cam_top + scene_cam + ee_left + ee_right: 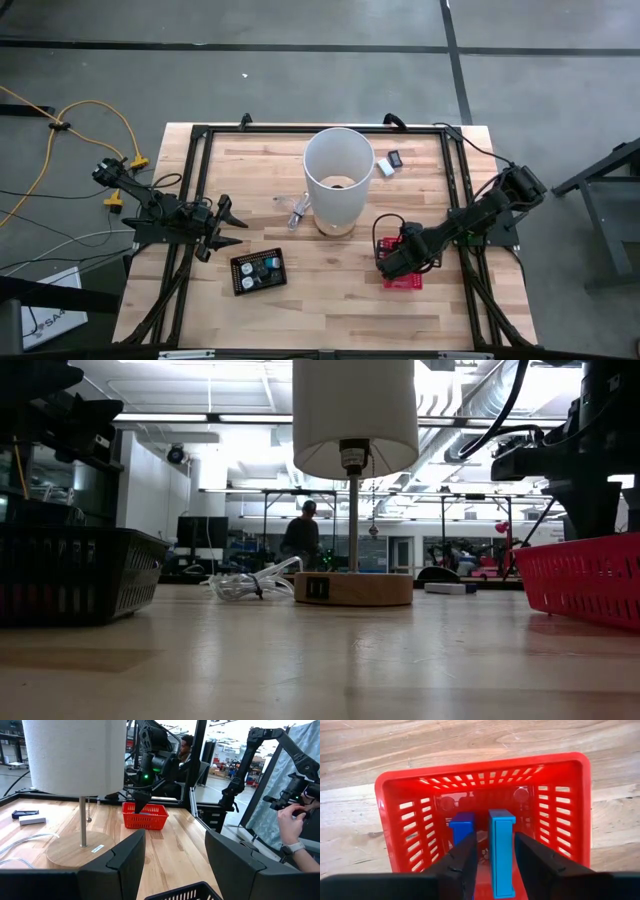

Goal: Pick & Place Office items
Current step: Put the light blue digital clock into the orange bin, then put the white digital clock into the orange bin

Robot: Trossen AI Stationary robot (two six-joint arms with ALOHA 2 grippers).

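While poised over the red basket (485, 795) at the bench's (330, 300) right side: right end effector (492, 850) parted, straddling an upright blue piece (501, 852); actual grip on it impossible to tell. Second, darker blue piece (462, 827) just beside it, inside the basket. Left end effector (172, 857) released, empty, at the left edge beside the black tray (259, 271) holding small bits. White block (385, 167) and black piece (396, 158) behind the lamp (337, 180).
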